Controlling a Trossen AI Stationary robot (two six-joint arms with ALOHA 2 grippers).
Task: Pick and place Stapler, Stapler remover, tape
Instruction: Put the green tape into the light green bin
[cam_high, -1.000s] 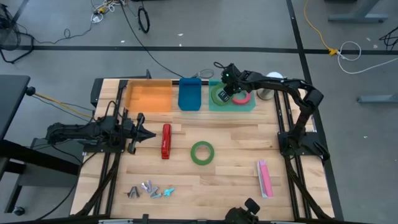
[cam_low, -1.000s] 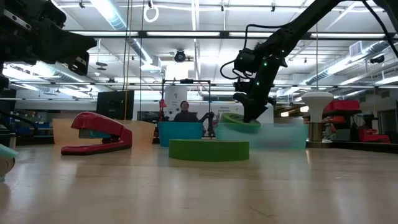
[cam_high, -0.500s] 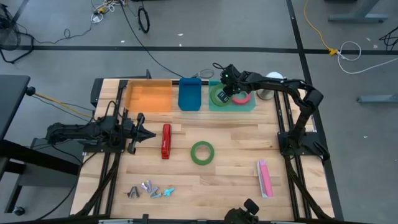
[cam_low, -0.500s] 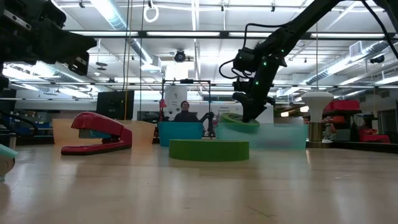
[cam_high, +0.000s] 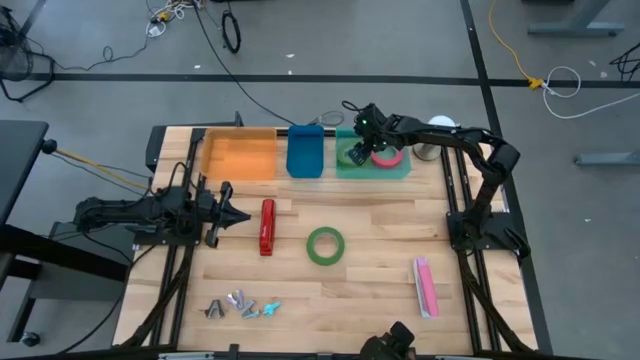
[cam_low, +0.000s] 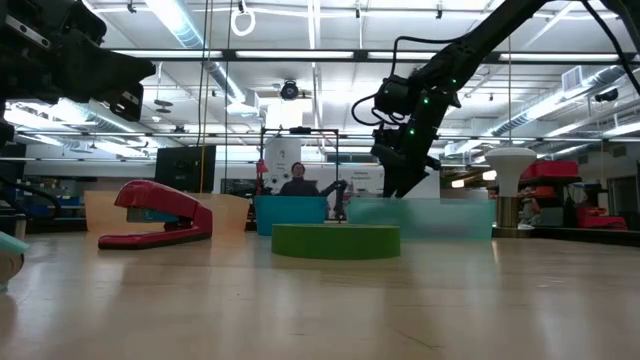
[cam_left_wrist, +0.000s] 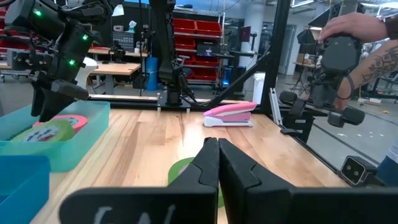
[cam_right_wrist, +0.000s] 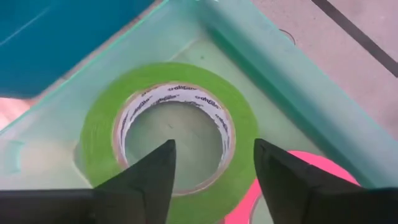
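My right gripper (cam_right_wrist: 211, 168) hangs open over the teal bin (cam_high: 400, 170) at the table's far edge. A green tape roll (cam_right_wrist: 99, 137) lies flat on the bin's floor just under its fingers. A pink tape roll (cam_high: 389, 157) lies beside it in the same bin. A second green tape roll (cam_high: 325, 245) lies flat at mid-table, and a red stapler (cam_high: 267, 227) lies to its left. Several staple removers (cam_high: 240, 305) lie near the front left, and a pink stapler (cam_high: 426, 286) near the front right. My left gripper (cam_left_wrist: 214, 155) waits shut at the table's left.
An orange bin (cam_high: 238, 155) and a blue bin (cam_high: 305, 152) stand left of the teal bin along the far edge. A white lamp-like object (cam_high: 432, 138) stands right of the teal bin. A person's hand (cam_left_wrist: 348, 28) holds a device beyond the table.
My right gripper has opened and let go of the green tape roll. It held the roll above the teal bin's rim; the roll has now fallen into the bin. The arm has stayed over the bin.
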